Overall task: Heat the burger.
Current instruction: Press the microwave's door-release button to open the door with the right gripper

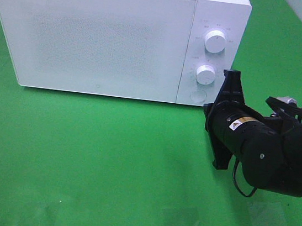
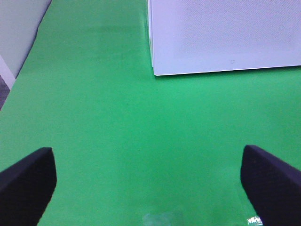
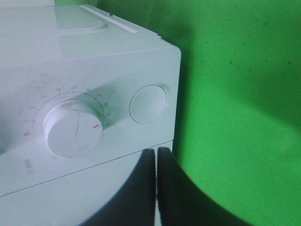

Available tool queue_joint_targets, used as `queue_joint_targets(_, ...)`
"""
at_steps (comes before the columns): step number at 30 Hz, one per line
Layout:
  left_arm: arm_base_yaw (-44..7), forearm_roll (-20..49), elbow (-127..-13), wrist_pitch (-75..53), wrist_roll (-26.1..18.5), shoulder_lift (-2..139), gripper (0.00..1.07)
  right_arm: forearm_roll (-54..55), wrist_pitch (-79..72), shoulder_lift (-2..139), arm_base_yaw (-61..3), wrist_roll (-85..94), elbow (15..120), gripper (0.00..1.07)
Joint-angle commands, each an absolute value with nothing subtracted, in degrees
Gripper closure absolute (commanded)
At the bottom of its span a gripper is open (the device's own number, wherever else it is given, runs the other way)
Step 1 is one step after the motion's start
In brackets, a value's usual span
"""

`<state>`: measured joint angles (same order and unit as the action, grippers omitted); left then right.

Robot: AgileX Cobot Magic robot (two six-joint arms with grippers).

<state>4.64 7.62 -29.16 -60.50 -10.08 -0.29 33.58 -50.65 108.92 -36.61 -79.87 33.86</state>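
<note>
Beside the shut microwave (image 1: 94, 33), contents hidden, the right end effector (image 3: 156, 151) hangs closed.

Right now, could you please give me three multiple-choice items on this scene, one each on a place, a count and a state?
1. Where is the right gripper?
A. before the microwave's control panel, near the round button
B. on top of the microwave
C. at the microwave's left end

2. How many dials does the panel carry?
A. one
B. two
C. four

3. How do the left gripper's jaws stand?
A. shut on a burger
B. shut on nothing
C. open, nothing between them

Answers:
1 A: the right wrist view shows its shut tips close before the panel, beside the button.
2 B: an upper dial and a lower dial sit above the button.
3 C: the jaws stand far apart over bare green table.
</note>
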Motion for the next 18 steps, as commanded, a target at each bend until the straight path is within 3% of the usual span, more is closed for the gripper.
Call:
queue_joint_targets(1, 4.8, 7.7, -28.9, -59.8, -9.8, -1.4, 0.07, 32.8, -50.8, 109.6, -35.9, -79.9, 35.5, 1.07)
queue_joint_targets(18, 4.8, 7.7, -28.9, -59.8, -9.8, -1.4, 0.07, 29.0, -49.4, 113.2, -32.9, -81.5, 39.0, 1.07)
